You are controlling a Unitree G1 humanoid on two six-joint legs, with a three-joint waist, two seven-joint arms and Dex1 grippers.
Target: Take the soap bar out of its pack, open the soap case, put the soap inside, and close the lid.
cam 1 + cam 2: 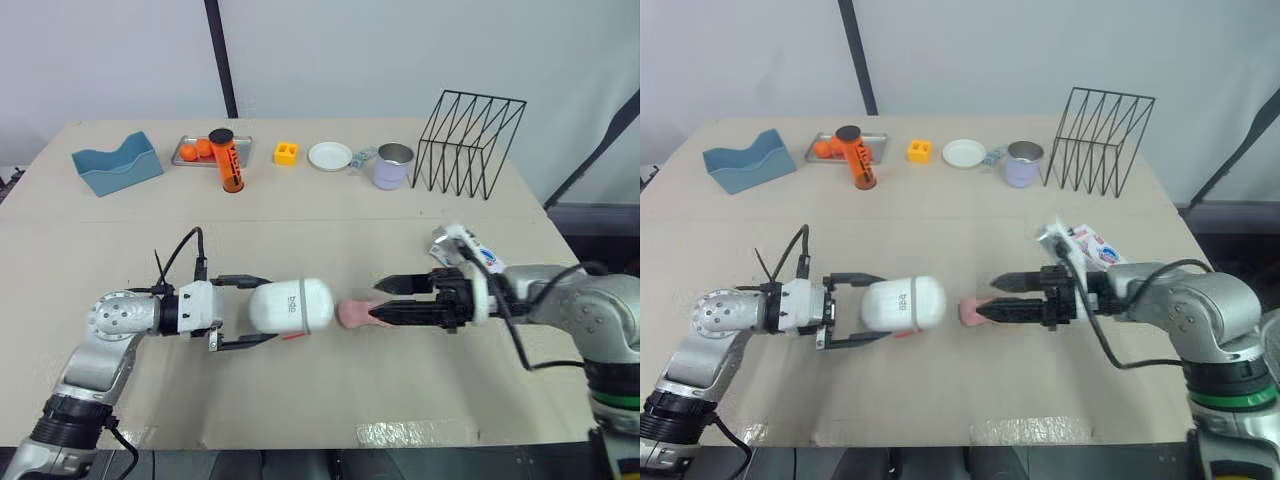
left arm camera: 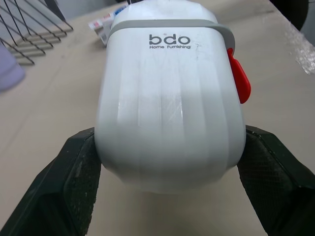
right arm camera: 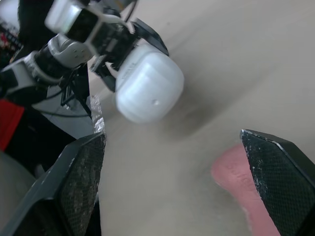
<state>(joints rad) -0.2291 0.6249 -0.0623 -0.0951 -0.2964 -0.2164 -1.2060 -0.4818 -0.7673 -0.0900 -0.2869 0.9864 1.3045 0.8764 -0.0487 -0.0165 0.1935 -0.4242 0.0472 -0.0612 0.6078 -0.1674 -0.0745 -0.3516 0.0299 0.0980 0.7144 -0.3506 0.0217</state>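
The white soap case (image 1: pixel 291 305) with a grey seam and a red latch (image 2: pixel 241 81) is held on its side above the table, lid closed. My left gripper (image 1: pixel 270 310) is shut on it, one finger (image 2: pixel 74 177) pressed on each side. A bare pink soap bar (image 1: pixel 355 314) lies just right of the case. My right gripper (image 1: pixel 380 299) is open and points at the case, its near finger (image 3: pixel 280 172) above the soap (image 3: pixel 236 182). The empty soap pack (image 1: pixel 465 245) lies behind my right wrist.
Along the back stand a blue holder (image 1: pixel 117 163), a tray (image 1: pixel 190 160) with orange pieces, an orange bottle (image 1: pixel 228 160), a yellow block (image 1: pixel 287 153), a white plate (image 1: pixel 330 156), a purple mug (image 1: pixel 393 166) and a black wire rack (image 1: pixel 470 140). Tape (image 1: pixel 415 432) marks the front edge.
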